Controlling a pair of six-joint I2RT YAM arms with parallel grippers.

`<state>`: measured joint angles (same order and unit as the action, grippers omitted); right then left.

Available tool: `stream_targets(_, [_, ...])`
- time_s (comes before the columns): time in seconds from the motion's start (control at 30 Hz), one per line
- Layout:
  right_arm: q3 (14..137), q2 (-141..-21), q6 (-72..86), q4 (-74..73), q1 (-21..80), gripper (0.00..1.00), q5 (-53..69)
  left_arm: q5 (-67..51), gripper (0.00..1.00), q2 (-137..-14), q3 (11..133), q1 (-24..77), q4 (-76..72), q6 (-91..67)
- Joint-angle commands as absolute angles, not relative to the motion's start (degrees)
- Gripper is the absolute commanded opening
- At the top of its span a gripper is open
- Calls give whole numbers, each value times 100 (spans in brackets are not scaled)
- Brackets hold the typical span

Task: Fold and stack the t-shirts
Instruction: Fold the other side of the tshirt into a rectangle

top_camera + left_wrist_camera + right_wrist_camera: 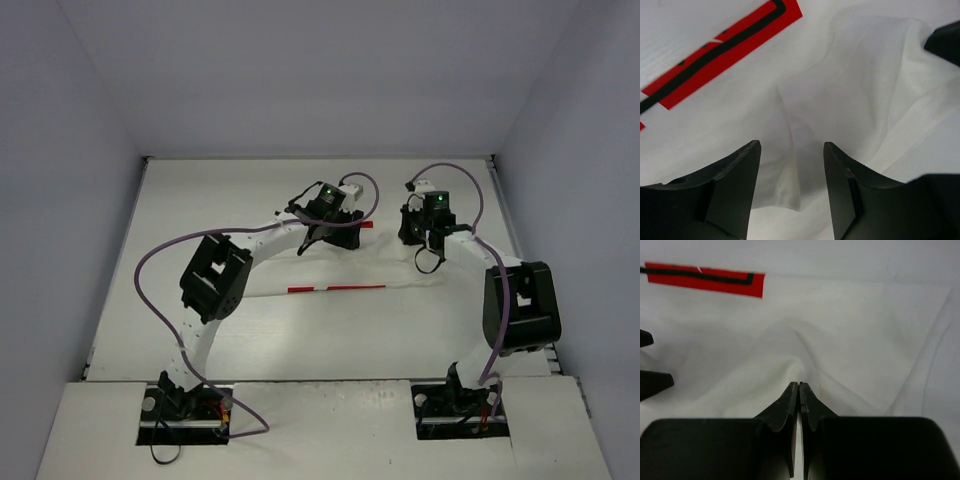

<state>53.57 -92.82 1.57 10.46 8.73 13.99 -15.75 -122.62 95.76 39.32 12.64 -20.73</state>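
A white t-shirt [850, 340] with a red print [705, 277] lies rumpled on the tabletop [200, 200] under 2 arms. The left gripper [791, 146] holds its jaws spread over the cloth. The right gripper [799, 385] has its jaws pressed together, pinching a raised fold.

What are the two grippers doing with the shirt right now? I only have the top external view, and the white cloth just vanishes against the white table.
Observer: In the right wrist view, the right gripper is shut, and the white t-shirt rises in a ridge up to its tips, so it looks pinched.
Operator: And the left one, is it holding cloth too?
Observer: No. In the left wrist view, the left gripper is open, jaws apart, with a crease of the cloth between them.
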Motion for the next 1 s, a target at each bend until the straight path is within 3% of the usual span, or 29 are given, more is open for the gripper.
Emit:
stream_targets(0.0, [4683,-8648,433,1270,936,0,1214,-1852,50,-11574,9193,4019,972,-2731])
stream_targets(0.33, [4350,-8125,628,1213,945,0,1305,-1933,50,-11081,8308,4380,1030,-2763])
stream_targets(0.67, [4360,-8082,553,1220,958,0,1385,-1905,50,-11819,10413,3974,2229,-2305])
stream_targets(0.97, [4308,-7963,519,1214,958,0,1377,-2241,49,-12436,10450,3990,2470,-2725])
